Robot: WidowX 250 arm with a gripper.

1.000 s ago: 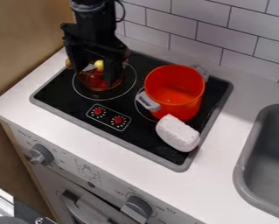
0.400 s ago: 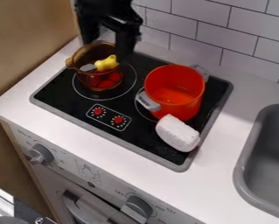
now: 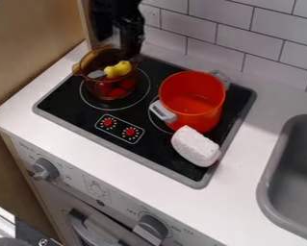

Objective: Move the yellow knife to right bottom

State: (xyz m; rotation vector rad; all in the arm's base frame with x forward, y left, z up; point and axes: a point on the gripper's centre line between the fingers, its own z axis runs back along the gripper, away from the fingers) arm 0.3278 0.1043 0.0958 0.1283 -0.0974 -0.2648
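White counter, lettered panel, yellow knife

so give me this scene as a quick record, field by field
knife: yellow handle, grey blade, lying in the amber pot
amber pot: see-through, on the cooktop's back left burner
hand: open, above the amber pot, knife not in its grasp
red pot: grey handles, right of the amber pot
white block: on the cooktop, near side of the red pot
sink: grey, at the right edge
task status: knife not at the bottom right
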